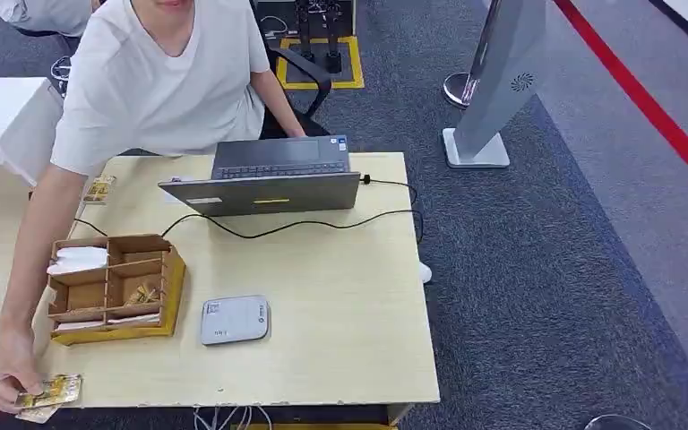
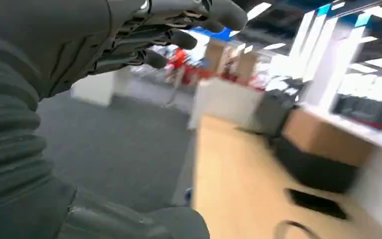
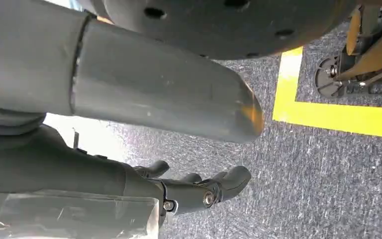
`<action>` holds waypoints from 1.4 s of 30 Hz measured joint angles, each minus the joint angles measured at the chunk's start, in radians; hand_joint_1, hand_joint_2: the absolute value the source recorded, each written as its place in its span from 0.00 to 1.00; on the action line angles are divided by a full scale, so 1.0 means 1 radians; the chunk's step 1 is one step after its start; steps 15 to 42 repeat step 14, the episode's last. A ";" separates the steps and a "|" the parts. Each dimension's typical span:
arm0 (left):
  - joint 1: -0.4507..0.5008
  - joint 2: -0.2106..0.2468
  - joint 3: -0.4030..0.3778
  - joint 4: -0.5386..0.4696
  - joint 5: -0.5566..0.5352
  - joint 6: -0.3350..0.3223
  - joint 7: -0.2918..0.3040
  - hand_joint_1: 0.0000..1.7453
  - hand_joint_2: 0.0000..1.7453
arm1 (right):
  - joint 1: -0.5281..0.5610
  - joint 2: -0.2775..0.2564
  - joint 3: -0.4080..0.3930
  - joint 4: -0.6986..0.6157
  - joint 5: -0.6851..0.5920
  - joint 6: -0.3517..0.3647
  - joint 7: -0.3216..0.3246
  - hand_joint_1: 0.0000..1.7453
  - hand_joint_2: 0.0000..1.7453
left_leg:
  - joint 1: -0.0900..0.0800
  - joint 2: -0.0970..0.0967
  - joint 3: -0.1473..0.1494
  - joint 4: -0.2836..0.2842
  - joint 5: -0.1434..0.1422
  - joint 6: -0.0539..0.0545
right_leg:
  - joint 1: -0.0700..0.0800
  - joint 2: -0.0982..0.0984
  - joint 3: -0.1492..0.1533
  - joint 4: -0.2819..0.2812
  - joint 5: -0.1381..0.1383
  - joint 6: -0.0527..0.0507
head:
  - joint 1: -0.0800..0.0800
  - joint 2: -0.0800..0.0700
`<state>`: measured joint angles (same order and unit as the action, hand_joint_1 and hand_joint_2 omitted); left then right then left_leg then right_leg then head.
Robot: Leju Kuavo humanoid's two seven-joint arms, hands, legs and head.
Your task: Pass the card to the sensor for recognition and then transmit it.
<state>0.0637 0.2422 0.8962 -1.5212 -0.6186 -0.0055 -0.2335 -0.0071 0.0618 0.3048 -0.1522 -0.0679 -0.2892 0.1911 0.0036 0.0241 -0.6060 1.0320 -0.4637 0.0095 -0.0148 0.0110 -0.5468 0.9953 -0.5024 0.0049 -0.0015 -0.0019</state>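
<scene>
**Card at the table's near left corner, under a person's hand**

Table of pale wood takes up most of the head view, standing on dark grey carpet crossed by a red line. A person in a white T-shirt sits at its far side and reaches one arm down the left edge. An open grey laptop stands at the far edge, and a black cable runs from its right side across the tabletop. A cardboard organiser with several compartments sits left of centre, holding white papers and a small yellowish item. Just right of it lies the flat grey sensor, apart from the box. The card, yellow and patterned, lies at the near left corner with the person's hand resting on it, well apart from the sensor.

In the left wrist view the left hand is raised, blurred, its dark fingers apart and holding nothing. In the right wrist view the right hand hangs over the carpet near a yellow floor marking, fingers loosely extended and empty.
</scene>
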 joint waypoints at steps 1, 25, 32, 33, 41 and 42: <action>-0.014 -0.018 0.088 0.036 0.035 -0.035 0.003 0.00 1.00 | 0.001 -0.002 0.000 0.000 -0.001 0.000 -0.004 0.00 0.00 | 0.000 -0.001 0.000 0.000 0.000 0.000 | 0.000 -0.001 0.000 0.000 -0.001 0.001 | 0.000 0.000; -0.119 -0.445 0.507 0.962 0.084 0.070 0.143 0.00 1.00 | -0.011 -0.005 0.017 0.000 0.024 -0.023 0.017 0.00 0.00 | -0.005 -0.015 0.003 0.002 -0.003 0.013 | -0.008 -0.016 0.008 -0.007 -0.003 0.014 | 0.016 0.000; -0.119 -0.445 0.507 0.962 0.084 0.070 0.143 0.00 1.00 | -0.011 -0.005 0.017 0.000 0.024 -0.023 0.017 0.00 0.00 | -0.005 -0.015 0.003 0.002 -0.003 0.013 | -0.008 -0.016 0.008 -0.007 -0.003 0.014 | 0.016 0.000; -0.119 -0.445 0.507 0.962 0.084 0.070 0.143 0.00 1.00 | -0.011 -0.005 0.017 0.000 0.024 -0.023 0.017 0.00 0.00 | -0.005 -0.015 0.003 0.002 -0.003 0.013 | -0.008 -0.016 0.008 -0.007 -0.003 0.014 | 0.016 0.000; -0.119 -0.445 0.507 0.962 0.084 0.070 0.143 0.00 1.00 | -0.011 -0.005 0.017 0.000 0.024 -0.023 0.017 0.00 0.00 | -0.005 -0.015 0.003 0.002 -0.003 0.013 | -0.008 -0.016 0.008 -0.007 -0.003 0.014 | 0.016 0.000; -0.119 -0.445 0.507 0.962 0.084 0.070 0.143 0.00 1.00 | -0.011 -0.005 0.017 0.000 0.024 -0.023 0.017 0.00 0.00 | -0.005 -0.015 0.003 0.002 -0.003 0.013 | -0.008 -0.016 0.008 -0.007 -0.003 0.014 | 0.016 0.000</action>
